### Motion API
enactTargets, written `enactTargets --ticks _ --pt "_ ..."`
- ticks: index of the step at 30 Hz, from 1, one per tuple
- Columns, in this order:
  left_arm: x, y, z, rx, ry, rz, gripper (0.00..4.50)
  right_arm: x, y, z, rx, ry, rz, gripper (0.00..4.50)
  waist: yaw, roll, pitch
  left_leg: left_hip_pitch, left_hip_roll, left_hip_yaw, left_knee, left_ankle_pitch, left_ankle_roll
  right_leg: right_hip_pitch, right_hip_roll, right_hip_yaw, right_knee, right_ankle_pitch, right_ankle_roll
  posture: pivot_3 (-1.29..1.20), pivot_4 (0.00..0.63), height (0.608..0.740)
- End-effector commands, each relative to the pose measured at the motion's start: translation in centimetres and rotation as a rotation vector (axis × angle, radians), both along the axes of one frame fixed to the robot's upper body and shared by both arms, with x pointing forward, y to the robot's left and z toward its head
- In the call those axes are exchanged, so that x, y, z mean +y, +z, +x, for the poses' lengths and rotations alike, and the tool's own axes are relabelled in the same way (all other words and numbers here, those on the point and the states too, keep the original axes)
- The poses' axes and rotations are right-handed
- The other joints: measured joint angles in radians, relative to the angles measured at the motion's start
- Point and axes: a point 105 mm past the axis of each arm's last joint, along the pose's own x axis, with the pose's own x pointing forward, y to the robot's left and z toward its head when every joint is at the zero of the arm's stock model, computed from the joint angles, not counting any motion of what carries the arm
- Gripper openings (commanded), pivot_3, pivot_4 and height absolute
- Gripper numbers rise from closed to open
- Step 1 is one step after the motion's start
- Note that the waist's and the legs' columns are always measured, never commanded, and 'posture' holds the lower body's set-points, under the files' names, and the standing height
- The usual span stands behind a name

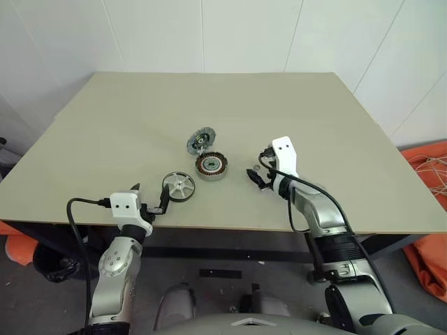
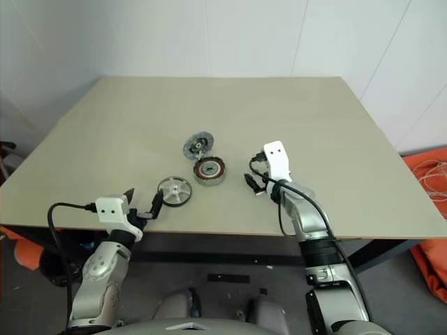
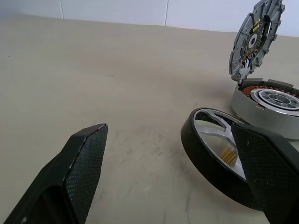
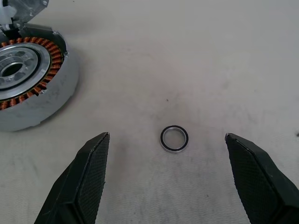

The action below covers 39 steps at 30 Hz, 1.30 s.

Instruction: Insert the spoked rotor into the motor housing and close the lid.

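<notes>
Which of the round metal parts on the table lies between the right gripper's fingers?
The small ring, thin, dark-rimmed and flat on the table, untouched. The motor housing sits off to one side; the spoked rotor is by the left gripper.

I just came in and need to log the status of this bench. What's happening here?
A humanoid robot is assembling a motor on a table. The motor housing sits mid-table, its lid hinged up behind it. The spoked rotor lies on the table, not yet inserted. The left gripper is open beside the rotor, holding nothing. The right gripper is open above a small metal ring lying beside the housing.
</notes>
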Motion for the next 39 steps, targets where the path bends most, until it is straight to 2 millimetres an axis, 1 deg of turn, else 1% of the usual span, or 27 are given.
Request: enactTargets --ticks 1,9,17,20,21,23,24,26,28,29,39 --pt "-0.4 1.4 0.2 -0.052 -0.02 0.004 4.5 1.0 1.7 1.0 -0.052 0.021 -0.001 4.47 -0.001 0.0 0.0 0.0 0.0 0.0 0.0 0.0 0.0 0.0 0.0 0.0 0.0 0.0 0.0 0.0 0.0 0.74" --pt "-0.5 1.5 0.2 -0.054 -0.024 0.005 4.5 1.2 1.5 1.9 -0.034 0.022 -0.011 4.47 0.0 0.0 0.0 0.0 0.0 0.0 0.0 0.0 0.0 0.0 0.0 0.0 0.0 0.0 0.0 0.0 0.0 0.74" --pt "-0.6 1.5 0.3 -0.056 -0.027 0.006 4.5 1.0 1.2 2.3 -0.019 0.016 -0.015 4.47 0.0 0.0 0.0 -0.001 0.0 0.0 0.0 0.0 0.0 0.0 0.0 0.0 0.0 0.0 -0.001 0.0 0.0 0.74" --pt "-0.7 1.6 0.3 -0.056 -0.029 0.007 4.5 0.9 1.1 2.2 -0.014 0.013 -0.014 3.89 0.0 0.0 0.0 0.0 0.0 0.0 0.0 0.0 0.0 0.0 0.0 0.0 0.0 0.0 -0.001 0.0 0.0 0.74" --pt "-0.7 1.6 0.3 -0.056 -0.03 0.007 4.5 0.9 1.1 2.2 -0.012 0.011 -0.013 3.59 0.0 0.0 0.0 0.0 0.0 0.0 0.0 0.0 0.0 0.0 0.0 0.0 0.0 0.0 -0.001 0.0 0.0 0.74" --pt "-0.7 1.6 0.4 -0.057 -0.033 0.008 4.5 0.9 1.1 2.1 -0.01 0.01 -0.01 2.92 0.0 0.0 0.0 0.0 0.0 0.0 0.0 0.0 0.0 0.0 0.0 0.0 0.0 0.0 -0.001 0.0 0.0 0.74" --pt "-0.7 1.6 0.4 -0.057 -0.033 0.008 4.5 0.9 1.1 2.1 -0.01 0.01 -0.01 2.5 0.0 0.0 0.0 0.0 0.0 0.0 0.0 0.0 0.0 0.0 0.0 0.0 0.0 0.0 -0.001 0.0 0.0 0.74" --pt "-0.8 1.6 0.4 -0.057 -0.035 0.008 4.5 0.9 1.1 2.1 -0.01 0.01 -0.009 1.89 0.0 0.0 0.0 0.0 0.0 0.0 0.0 0.0 0.0 0.0 0.0 0.0 0.0 0.0 -0.001 0.0 0.0 0.74" --pt "-0.8 1.7 0.4 -0.058 -0.037 0.008 4.5 0.9 1.1 2.0 -0.01 0.01 -0.01 1.09 0.0 0.0 0.0 0.0 0.0 0.0 0.0 0.0 0.0 0.0 0.0 0.0 0.0 0.0 -0.001 0.0 0.0 0.74" --pt "-0.8 1.7 0.4 -0.059 -0.038 0.008 4.5 0.9 1.1 2.0 -0.01 0.011 -0.012 0.84 0.0 0.0 0.0 0.0 0.0 0.0 0.0 0.0 0.0 0.0 0.0 0.0 0.0 0.0 -0.001 0.0 0.0 0.74" --pt "-0.8 1.6 0.3 -0.056 -0.042 0.007 4.5 0.9 1.1 1.9 -0.019 0.011 -0.021 0.84 0.0 0.0 0.0 0.0 0.0 0.0 0.0 0.0 0.0 0.0 0.0 0.0 0.0 0.0 -0.001 0.0 0.0 0.74"
